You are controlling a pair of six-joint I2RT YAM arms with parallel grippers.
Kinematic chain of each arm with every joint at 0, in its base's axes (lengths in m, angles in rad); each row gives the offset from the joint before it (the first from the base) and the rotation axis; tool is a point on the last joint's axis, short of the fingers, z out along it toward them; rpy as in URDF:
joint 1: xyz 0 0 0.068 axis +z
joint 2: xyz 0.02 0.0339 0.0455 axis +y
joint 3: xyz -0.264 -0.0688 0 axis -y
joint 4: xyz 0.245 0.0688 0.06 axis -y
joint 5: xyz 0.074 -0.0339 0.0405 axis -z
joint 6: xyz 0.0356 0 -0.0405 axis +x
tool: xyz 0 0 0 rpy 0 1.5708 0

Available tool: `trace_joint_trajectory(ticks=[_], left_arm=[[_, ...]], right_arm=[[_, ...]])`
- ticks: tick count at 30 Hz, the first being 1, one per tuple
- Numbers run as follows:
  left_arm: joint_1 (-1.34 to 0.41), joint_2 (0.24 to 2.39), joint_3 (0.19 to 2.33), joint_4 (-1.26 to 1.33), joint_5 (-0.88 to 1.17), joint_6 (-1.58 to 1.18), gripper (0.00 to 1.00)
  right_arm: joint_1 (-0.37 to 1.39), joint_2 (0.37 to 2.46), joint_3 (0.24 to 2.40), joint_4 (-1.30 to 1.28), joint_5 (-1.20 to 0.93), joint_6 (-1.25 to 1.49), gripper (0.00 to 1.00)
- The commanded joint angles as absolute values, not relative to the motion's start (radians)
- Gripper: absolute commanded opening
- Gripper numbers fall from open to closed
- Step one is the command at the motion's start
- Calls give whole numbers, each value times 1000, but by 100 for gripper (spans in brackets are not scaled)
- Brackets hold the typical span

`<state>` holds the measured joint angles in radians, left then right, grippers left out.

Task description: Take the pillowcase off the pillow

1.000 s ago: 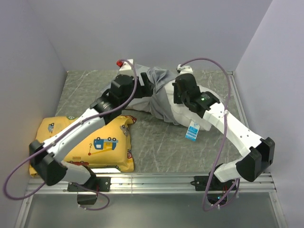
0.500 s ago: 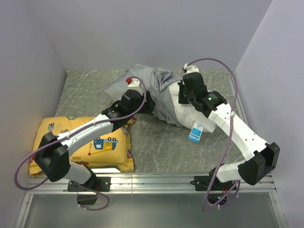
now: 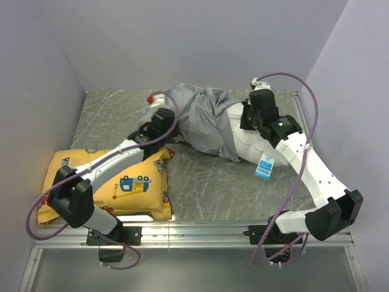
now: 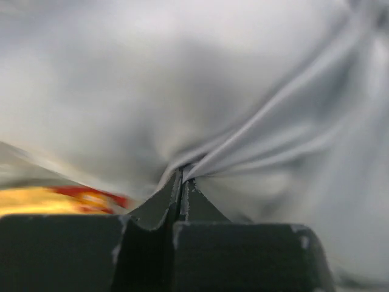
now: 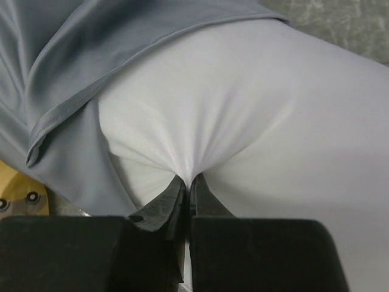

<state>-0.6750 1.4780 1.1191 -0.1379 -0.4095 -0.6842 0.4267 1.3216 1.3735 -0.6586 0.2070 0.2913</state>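
Observation:
The grey pillowcase [image 3: 203, 115] lies bunched at the back middle of the table, still covering the left end of the white pillow [image 3: 248, 145]. The pillow's blue-and-white tag [image 3: 264, 167] hangs at its front right. My left gripper [image 3: 160, 117] sits at the case's left edge. In the left wrist view it [image 4: 182, 177] is shut on a pinched fold of pillowcase [image 4: 255, 109]. My right gripper [image 3: 255, 120] sits on the pillow's bare right end. The right wrist view shows it [image 5: 188, 180] shut on a gathered pinch of white pillow [image 5: 261, 103], with the pillowcase hem [image 5: 79, 67] to its left.
A yellow cartoon-vehicle print pillow [image 3: 115, 182] lies at the front left under the left arm. Grey walls close in the table on the left, back and right. A metal rail [image 3: 200, 230] runs along the near edge.
My left gripper went from open to shut on the pillowcase's left edge. The right arm drew the pillow to the right, and more white now shows outside the case.

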Motion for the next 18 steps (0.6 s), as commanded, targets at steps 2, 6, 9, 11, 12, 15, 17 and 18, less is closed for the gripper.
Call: trace_joint_trajectory(ticks=[2, 6, 9, 11, 12, 15, 17, 18], left_arm=[[-435, 1353, 1088, -233, -528, -770, 1], [-114, 1304, 1039, -166, -347, -840, 1], [-101, 1307, 1049, -112, -247, -824, 1], [-135, 1331, 1092, -132, -262, -805, 1], [-167, 1338, 1103, -136, -265, -796, 0], [-236, 1347, 1121, -127, -262, -752, 1], [-267, 1361, 1138, -132, -279, -724, 1], [-284, 1370, 1147, -153, -273, -716, 3]], right_arm=[[286, 1203, 1425, -587, 279, 310, 0], [209, 1184, 1422, -595, 256, 319, 0], [204, 1177, 1417, -588, 218, 324, 0], [204, 1174, 1402, -575, 201, 324, 0], [204, 1173, 1396, -571, 189, 324, 0], [207, 1175, 1361, -554, 154, 315, 0], [207, 1173, 1330, -543, 144, 314, 0], [209, 1175, 1322, -542, 150, 311, 0]])
